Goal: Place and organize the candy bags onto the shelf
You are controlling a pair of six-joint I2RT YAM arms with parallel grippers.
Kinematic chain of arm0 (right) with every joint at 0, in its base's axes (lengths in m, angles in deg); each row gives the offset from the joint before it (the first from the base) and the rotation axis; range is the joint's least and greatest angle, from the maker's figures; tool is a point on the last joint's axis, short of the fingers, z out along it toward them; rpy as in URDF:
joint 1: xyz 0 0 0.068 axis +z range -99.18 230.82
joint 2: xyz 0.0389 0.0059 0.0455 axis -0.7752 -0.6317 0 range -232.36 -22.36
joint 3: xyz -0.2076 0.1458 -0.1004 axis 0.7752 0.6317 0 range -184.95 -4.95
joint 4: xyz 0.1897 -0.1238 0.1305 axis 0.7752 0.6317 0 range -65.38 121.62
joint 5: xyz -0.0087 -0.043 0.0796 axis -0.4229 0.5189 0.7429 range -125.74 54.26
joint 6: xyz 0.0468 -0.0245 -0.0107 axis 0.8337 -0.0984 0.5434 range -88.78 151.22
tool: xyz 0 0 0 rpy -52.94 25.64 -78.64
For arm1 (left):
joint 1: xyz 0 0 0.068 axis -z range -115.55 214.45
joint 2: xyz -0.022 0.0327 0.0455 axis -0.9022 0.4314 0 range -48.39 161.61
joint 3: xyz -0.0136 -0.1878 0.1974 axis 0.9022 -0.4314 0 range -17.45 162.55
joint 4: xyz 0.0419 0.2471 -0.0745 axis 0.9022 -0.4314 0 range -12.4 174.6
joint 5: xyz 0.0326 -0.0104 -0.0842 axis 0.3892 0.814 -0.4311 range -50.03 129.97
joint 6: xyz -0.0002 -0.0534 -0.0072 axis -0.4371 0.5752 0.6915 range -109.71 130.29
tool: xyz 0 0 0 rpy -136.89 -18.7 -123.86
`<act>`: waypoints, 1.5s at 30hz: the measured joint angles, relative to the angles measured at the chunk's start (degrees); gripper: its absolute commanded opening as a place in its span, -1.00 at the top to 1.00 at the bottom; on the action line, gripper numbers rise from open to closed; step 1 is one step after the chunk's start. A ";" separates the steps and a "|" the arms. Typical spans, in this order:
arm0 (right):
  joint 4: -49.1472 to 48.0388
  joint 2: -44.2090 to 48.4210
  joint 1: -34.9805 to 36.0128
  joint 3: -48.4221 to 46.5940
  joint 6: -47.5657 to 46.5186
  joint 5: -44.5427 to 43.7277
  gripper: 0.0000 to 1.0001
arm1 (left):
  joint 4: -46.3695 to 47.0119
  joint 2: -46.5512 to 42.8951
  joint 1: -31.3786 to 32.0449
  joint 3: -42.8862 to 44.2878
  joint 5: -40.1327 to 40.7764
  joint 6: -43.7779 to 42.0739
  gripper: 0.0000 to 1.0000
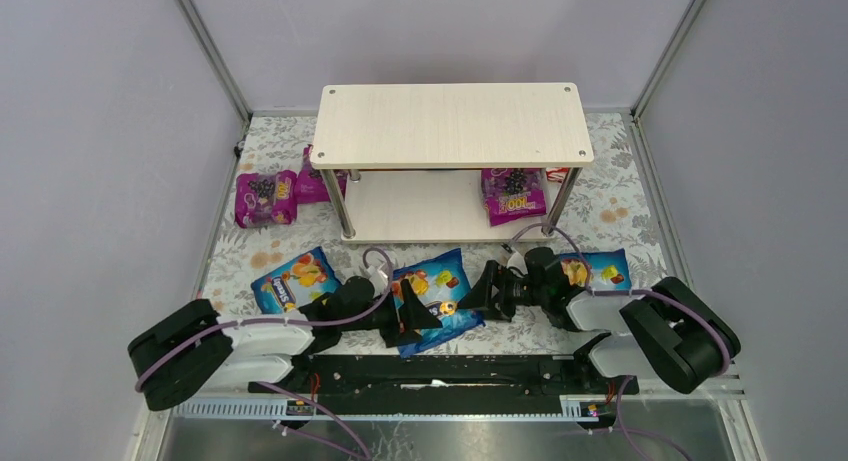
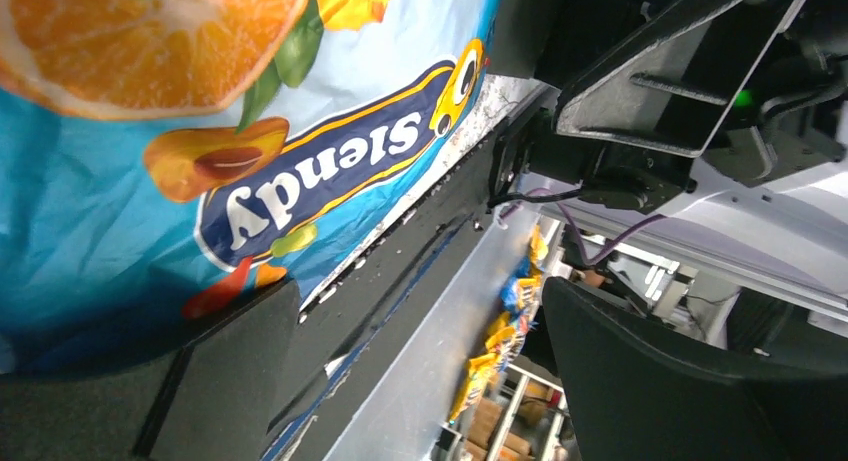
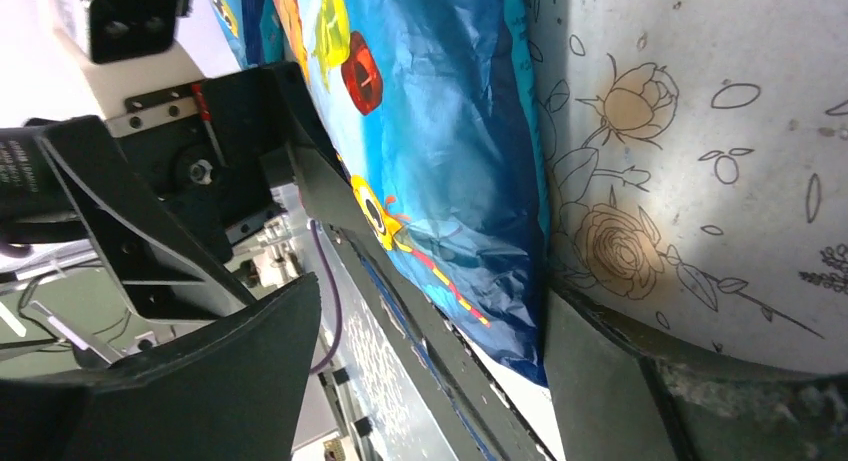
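The shelf stands at the back middle, with one magenta candy bag on its lower board. Two more magenta bags lie left of it, one partly behind a post. Three blue candy bags lie in front: left, middle, right. My left gripper is open at the middle bag's left edge; the bag rests against one finger. My right gripper is open at the right edge, with the bag's corner between its fingers.
The flowered mat covers the table up to grey walls on three sides. A black rail and the arm bases run along the near edge. In each wrist view the other arm's gripper looms close beyond the middle bag.
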 measured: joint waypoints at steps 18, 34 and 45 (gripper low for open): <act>-26.18 -6.08 7.43 4.50 13.64 -9.49 -0.73 | 12.04 6.84 0.50 -1.79 -1.57 3.76 -0.97; -2.21 -6.01 1.77 -6.56 -5.27 -3.23 -1.00 | 10.43 3.74 0.52 -3.04 0.20 3.54 -0.97; -44.30 -24.09 5.70 3.08 12.55 -4.66 -0.45 | 13.49 8.22 0.52 -2.12 -1.18 3.19 -0.97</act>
